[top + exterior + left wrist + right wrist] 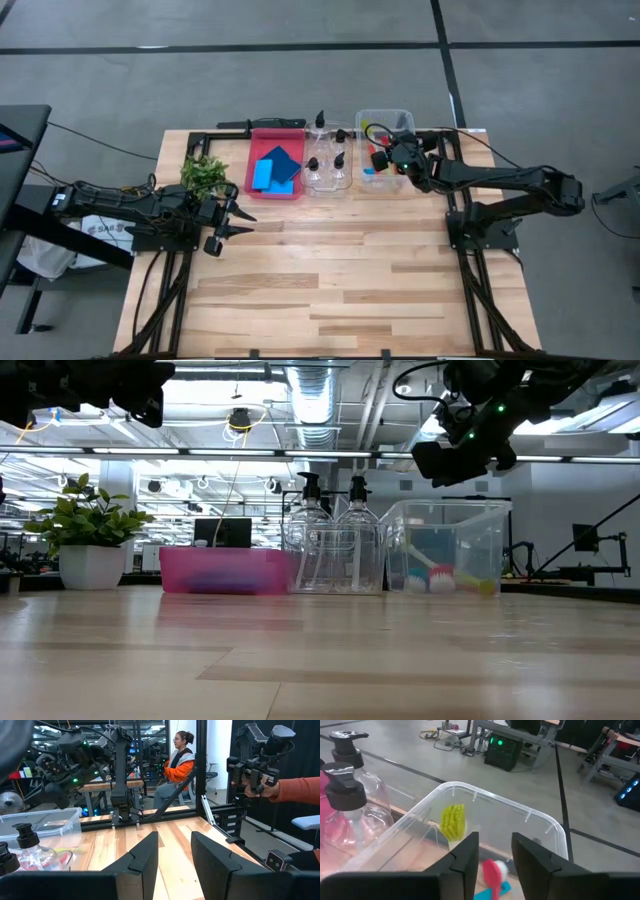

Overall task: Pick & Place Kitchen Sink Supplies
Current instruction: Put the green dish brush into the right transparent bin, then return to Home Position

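My right gripper (492, 852) hovered over the clear bin (540, 822), jaws parted, holding nothing. Brushes (492, 872) lay inside; bottles (328, 165) just beside; sponges (277, 168) in the red bin (258, 140). Left gripper (240, 222) waited by the plant (203, 174), jaws spread.

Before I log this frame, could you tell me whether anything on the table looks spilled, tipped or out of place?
Nothing stands out. The sponges lie in the red bin, the bottles stand upright, and the brushes sit in the clear bin.

A robotics lab; exposed ceiling ducts (310, 400), more robot rigs (75, 760) on benches, a seated person (177, 767) beyond.
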You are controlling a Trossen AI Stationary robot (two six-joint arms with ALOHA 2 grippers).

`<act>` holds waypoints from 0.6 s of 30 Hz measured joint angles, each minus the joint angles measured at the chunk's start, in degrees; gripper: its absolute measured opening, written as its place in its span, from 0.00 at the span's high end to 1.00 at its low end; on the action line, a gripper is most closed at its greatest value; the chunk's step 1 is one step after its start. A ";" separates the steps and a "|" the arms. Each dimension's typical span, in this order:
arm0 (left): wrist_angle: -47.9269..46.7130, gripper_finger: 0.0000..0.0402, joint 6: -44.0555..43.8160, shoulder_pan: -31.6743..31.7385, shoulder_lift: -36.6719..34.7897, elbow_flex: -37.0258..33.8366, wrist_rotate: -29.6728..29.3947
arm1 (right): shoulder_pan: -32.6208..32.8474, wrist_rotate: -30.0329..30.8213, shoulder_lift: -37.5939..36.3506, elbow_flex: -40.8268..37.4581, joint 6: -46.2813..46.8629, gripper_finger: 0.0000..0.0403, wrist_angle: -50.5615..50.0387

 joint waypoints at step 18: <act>-0.02 0.71 0.00 0.00 0.00 0.00 -0.02 | 0.97 0.13 -0.04 0.02 -0.06 0.61 -0.96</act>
